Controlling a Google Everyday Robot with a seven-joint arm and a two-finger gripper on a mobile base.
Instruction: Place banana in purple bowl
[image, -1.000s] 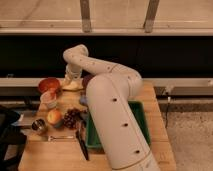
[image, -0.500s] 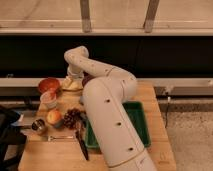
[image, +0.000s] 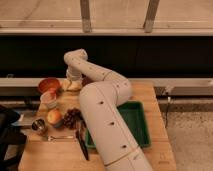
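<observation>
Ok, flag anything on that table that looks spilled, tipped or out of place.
Nothing stands out. The orange-red bowl, pale cup and metal cup sit upright, no spill shows, and the green tray lies flat. The claw is low at the far edge of the table, right by the banana.

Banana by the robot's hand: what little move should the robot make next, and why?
Probably lower the gripper a little onto the banana to get hold of it. The gripper hangs just above the yellow fruit at the far edge of the table, beside the orange-red bowl. The banana looks to be lying on the wood, not in a bowl.
</observation>
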